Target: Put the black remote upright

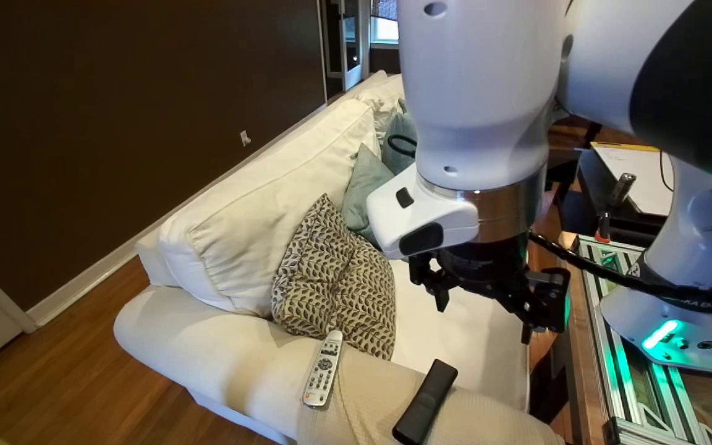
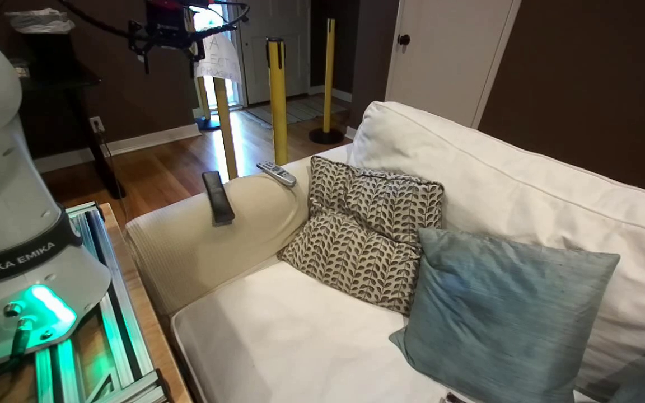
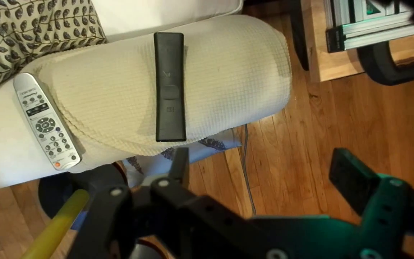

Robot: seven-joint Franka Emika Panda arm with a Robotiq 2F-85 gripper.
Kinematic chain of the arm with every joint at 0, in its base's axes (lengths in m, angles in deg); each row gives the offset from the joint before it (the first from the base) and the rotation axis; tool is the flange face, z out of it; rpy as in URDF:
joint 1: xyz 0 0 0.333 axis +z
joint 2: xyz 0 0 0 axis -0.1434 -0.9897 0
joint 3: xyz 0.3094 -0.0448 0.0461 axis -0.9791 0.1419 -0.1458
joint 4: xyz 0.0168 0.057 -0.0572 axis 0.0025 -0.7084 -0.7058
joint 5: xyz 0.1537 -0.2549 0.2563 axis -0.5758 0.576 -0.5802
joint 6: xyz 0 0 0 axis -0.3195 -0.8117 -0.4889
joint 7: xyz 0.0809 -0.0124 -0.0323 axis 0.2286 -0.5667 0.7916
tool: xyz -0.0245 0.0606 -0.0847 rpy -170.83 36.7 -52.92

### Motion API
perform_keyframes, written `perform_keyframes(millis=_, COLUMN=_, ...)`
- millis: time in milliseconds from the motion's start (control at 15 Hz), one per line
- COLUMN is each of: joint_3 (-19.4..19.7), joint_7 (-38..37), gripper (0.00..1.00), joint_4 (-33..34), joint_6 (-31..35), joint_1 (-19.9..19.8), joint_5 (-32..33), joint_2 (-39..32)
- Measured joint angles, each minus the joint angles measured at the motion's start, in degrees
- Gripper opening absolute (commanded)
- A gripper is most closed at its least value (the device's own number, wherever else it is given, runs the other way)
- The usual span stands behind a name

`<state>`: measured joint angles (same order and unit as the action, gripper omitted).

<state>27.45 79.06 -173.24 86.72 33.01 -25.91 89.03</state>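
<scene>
1 black remote [image 3: 170, 86] laid flat on sofa arm [image 3: 228, 72], 1 silver-grey remote [image 3: 47, 122] nearby, gripper [image 3: 263, 165] held above, jaws spread apart

In an exterior view, the arm [image 1: 476, 86] hangs down from one o'clock, its wrist [image 1: 509, 213] below and the gripper [image 1: 483, 319] under that, pointing toward six. The base [image 1: 696, 324], lit green, stands at four o'clock. In the wrist view, the fingers [image 3: 354, 180] point toward twelve, spread wide apart.

A home living room is pretty much given away by the sofa [image 2: 266, 336], throw pillows [image 2: 501, 324] and wooden floor [image 3: 293, 144].
</scene>
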Motion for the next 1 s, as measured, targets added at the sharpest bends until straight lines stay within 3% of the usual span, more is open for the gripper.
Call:
perform_keyframes(millis=400, joint_3=-1.6, joint_7=-3.0, gripper=1.0, joint_4=-1.3, joint_6=4.3, joint_1=0.0, joint_5=4.8, joint_2=-2.2)
perform_keyframes(millis=1000, joint_3=-1.6, joint_7=-5.2, gripper=1.0, joint_4=-11.0, joint_6=33.2, joint_1=-0.8, joint_5=5.0, joint_2=-4.8)
